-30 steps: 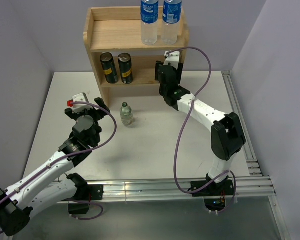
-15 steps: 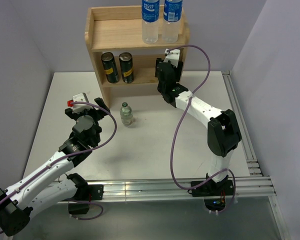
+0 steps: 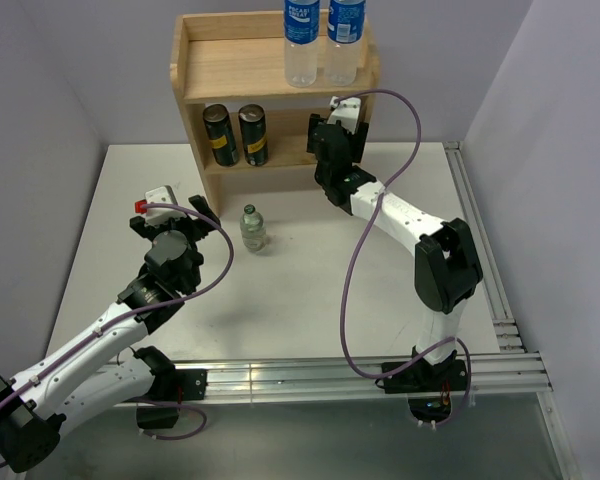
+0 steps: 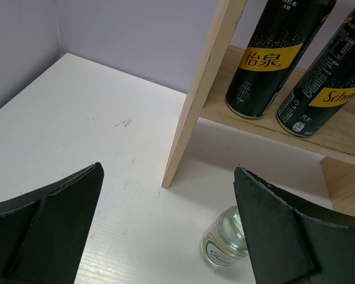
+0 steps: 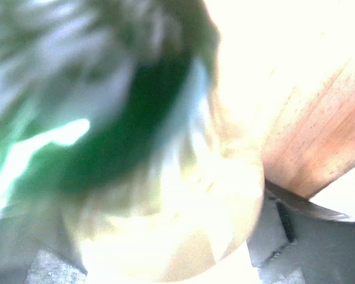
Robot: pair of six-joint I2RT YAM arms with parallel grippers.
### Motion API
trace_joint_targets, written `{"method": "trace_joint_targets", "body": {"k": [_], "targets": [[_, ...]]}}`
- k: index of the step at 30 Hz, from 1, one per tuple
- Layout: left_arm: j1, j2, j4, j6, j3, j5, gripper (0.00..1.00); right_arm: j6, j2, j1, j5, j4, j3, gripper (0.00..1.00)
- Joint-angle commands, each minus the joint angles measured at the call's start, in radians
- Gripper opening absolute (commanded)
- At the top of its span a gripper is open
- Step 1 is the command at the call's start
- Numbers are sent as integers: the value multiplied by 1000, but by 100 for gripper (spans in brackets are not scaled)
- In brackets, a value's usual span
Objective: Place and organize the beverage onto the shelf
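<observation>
before the shelf (image 3: 230, 62) a glass bottle (image 3: 252, 229) stands upright, left hand (image 4: 167, 177) agape, right hand (image 3: 325, 132) unclear.

Shelf (image 3: 230, 65): far edge of table (image 3: 310, 290), centre.
Top tier, right end: two plastic bottles (image 3: 300, 45) (image 3: 344, 40), side by side.
Lower tier, left part: two cans (image 3: 218, 135) (image 3: 252, 135), side by side; right end: right gripper (image 3: 327, 132).
Table, just before the shelf: one glass bottle (image 3: 252, 228), upright.
Left gripper (image 3: 175, 218): left of that bottle and nearer the arm bases, apart from it.
</observation>
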State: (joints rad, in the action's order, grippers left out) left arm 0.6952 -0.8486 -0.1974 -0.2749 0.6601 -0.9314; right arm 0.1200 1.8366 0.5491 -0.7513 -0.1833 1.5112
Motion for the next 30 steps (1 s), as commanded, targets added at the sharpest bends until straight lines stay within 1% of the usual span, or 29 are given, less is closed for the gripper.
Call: {"method": "trace_joint_targets", "body": {"k": [1,2,4,26,30], "targets": [[3,0,-33,16,-2,9,99,7,-31,-18,-39,-111,50,89],[4,2,-34,14,-2,9,99,7,-31,-21,-39,-110,50,97],[3,2,-34,16,-2,9,99,9,-33,-20,-39,-110,49,100],[3,-6,-43,20,-4,6,99,21,-59,-18,-51,-116,7,100],[3,-15,-50,25,-8,11,99,27,-83,-18,-56,-113,-17,100]]}}
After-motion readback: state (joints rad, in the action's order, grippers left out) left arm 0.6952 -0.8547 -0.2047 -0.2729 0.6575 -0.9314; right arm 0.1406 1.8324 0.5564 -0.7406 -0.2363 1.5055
